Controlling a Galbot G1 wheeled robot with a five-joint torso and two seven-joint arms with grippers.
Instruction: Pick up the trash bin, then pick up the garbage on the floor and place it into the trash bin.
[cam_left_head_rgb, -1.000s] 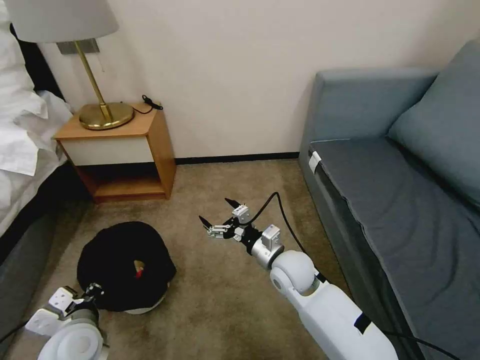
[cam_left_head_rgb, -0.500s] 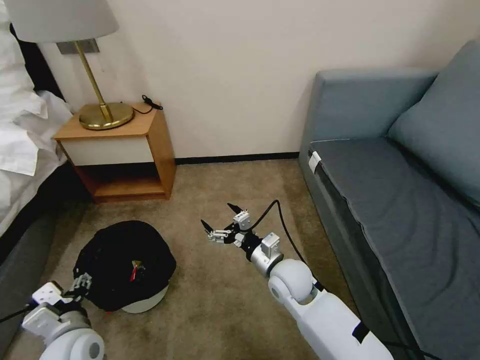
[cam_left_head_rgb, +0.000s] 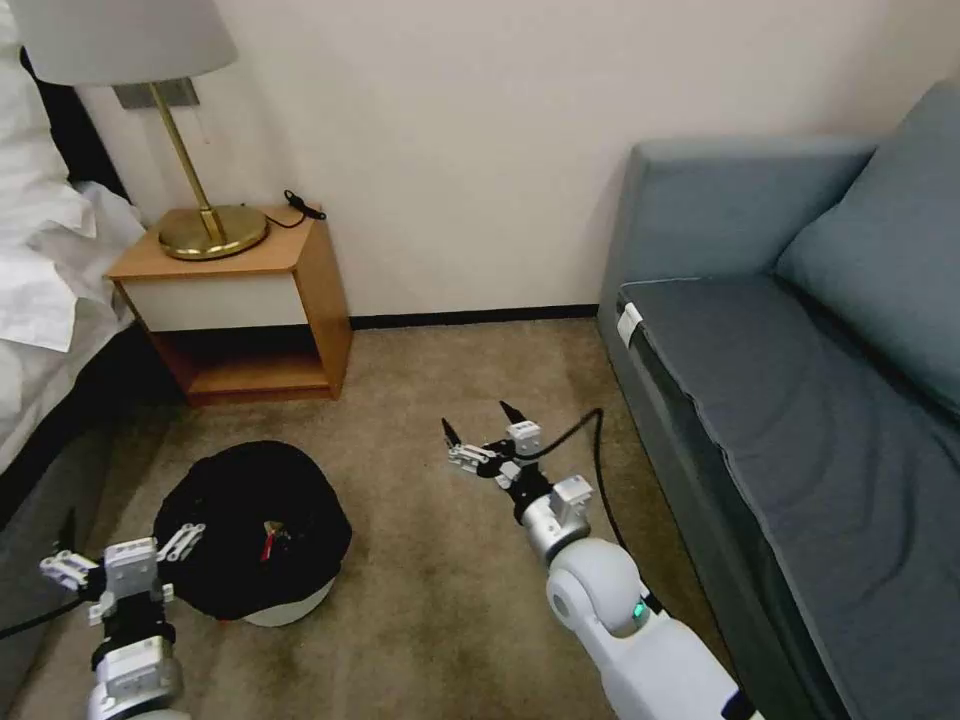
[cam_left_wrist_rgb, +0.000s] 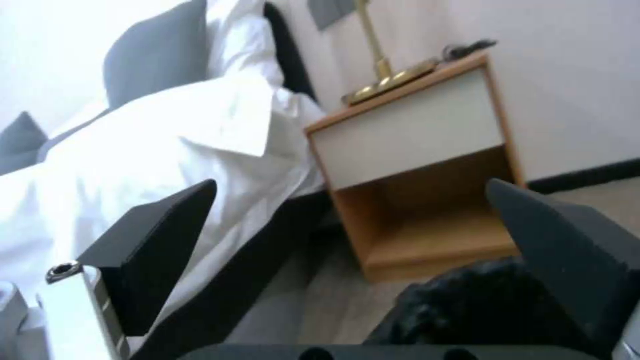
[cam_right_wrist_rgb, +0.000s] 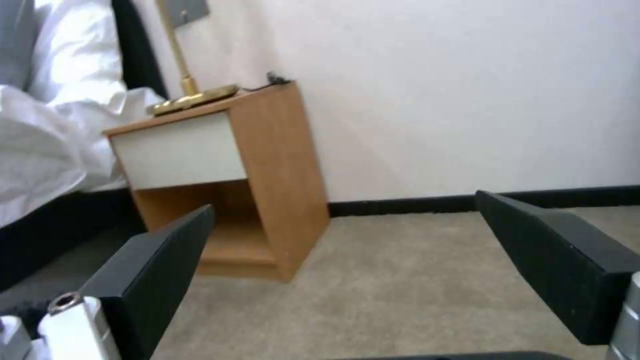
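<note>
The left claw (cam_left_head_rgb: 122, 556) is hovering well above the carpet (cam_left_head_rgb: 450, 600) nearest the robot, its fingers spread wide apart and holding nothing. Below it and to its right, the trash bin (cam_left_head_rgb: 255, 535) is sitting on the floor, its white body mostly hidden under the crinkly black bag (cam_left_head_rgb: 230, 500) draped over the rim. One finger is showing across the near-left edge of that bag in the head view, though I cannot tell whether it is touching. In the left wrist view the black bag (cam_left_wrist_rgb: 467, 305) is showing low between the two open fingers (cam_left_wrist_rgb: 160, 235), so the bin is lying below and to the right of where this claw points. The bin is round, so no long axis is governing the approach; what matters is which way the rim lies from the fingers.

Inside the bag, a small red and gold scrap of garbage (cam_left_head_rgb: 272, 535) is resting near the middle.

The right claw (cam_left_head_rgb: 485, 440) is hovering farther out over bare carpet, fingers also apart and empty, well apart from the bin and to its right. By my judgement the left arm is plainly the nearer one for taking the rim.

Beyond the bin, the nightstand (cam_left_head_rgb: 240, 300) is standing against the wall with the lamp (cam_left_head_rgb: 205, 225) on top.
</note>
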